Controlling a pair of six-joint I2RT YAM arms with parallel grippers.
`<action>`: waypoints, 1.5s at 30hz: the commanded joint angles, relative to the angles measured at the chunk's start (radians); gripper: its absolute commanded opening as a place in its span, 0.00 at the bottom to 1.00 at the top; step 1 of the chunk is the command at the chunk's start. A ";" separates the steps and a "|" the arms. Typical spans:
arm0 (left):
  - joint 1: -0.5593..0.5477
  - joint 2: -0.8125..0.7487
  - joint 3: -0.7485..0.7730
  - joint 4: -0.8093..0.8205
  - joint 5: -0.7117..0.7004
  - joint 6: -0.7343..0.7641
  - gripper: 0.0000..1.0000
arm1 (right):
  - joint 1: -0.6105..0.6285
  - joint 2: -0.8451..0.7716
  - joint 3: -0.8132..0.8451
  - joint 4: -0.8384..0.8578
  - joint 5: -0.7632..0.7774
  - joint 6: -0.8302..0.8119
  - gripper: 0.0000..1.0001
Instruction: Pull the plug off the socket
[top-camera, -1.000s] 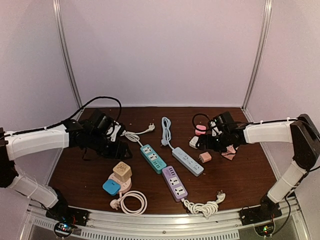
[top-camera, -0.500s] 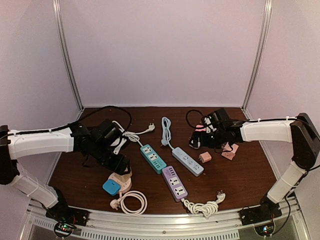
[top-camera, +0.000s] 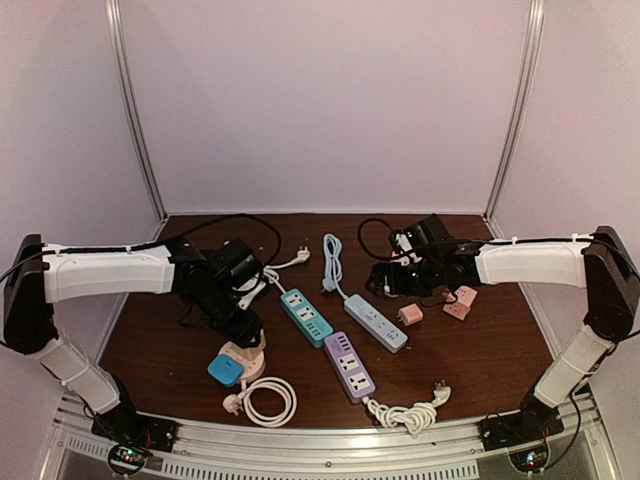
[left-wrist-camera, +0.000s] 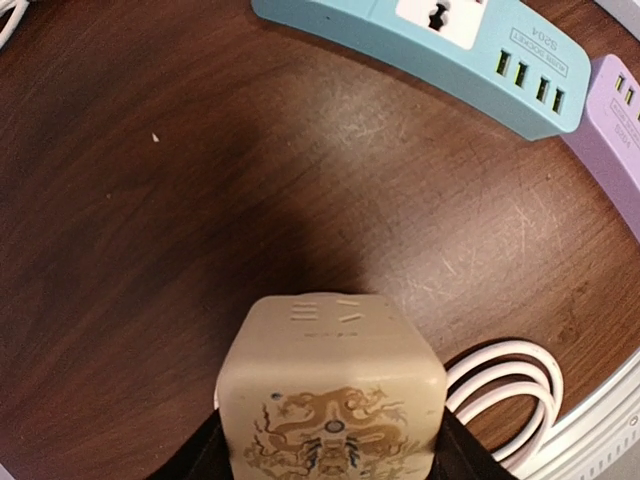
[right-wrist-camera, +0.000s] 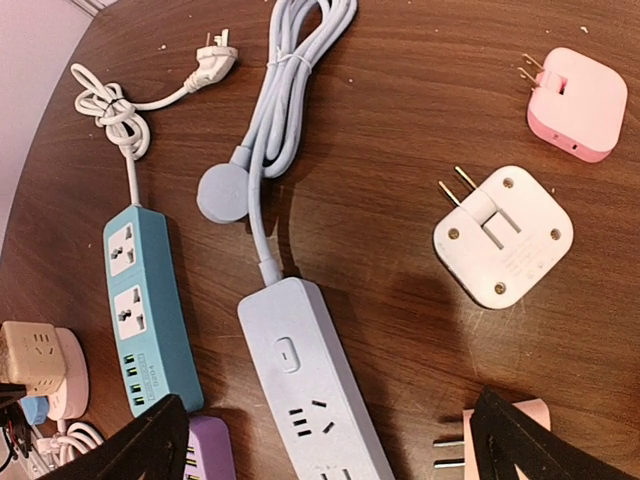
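Under my left gripper (top-camera: 241, 322) is the plug (left-wrist-camera: 330, 390), a beige cube with a dragon print. My fingers (left-wrist-camera: 200, 455) press against its two sides, pinching it. Just below it, touching it, is the round pink socket (top-camera: 245, 357). A blue adapter (top-camera: 224, 370) rests against the socket's near-left side, and the socket's white cord (top-camera: 268, 400) lies coiled just nearer to me.

Right of that hand the teal strip (top-camera: 306, 317) lies slantwise, and the purple strip (top-camera: 349, 366) sits beside its near end. Between my two hands the pale blue strip (top-camera: 375, 322) runs the same way, with its cord bundled at the far end.

My right gripper (top-camera: 392, 282) hangs above that strip's far end with its fingers (right-wrist-camera: 135, 445) spread wide and nothing between them. Ahead and to its right a white adapter (right-wrist-camera: 503, 235) lies prongs up. A pink adapter (right-wrist-camera: 578, 103) lies just beyond that, apart from it.
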 joint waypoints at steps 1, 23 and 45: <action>-0.001 0.047 0.058 0.003 -0.064 0.023 0.54 | 0.034 0.003 0.043 0.000 0.038 -0.017 0.99; 0.084 0.139 0.093 0.204 -0.085 -0.166 0.33 | 0.248 0.172 0.167 0.168 -0.068 0.098 0.55; 0.085 0.153 0.110 0.271 -0.010 -0.228 0.32 | 0.304 0.526 0.404 0.371 -0.373 0.331 0.07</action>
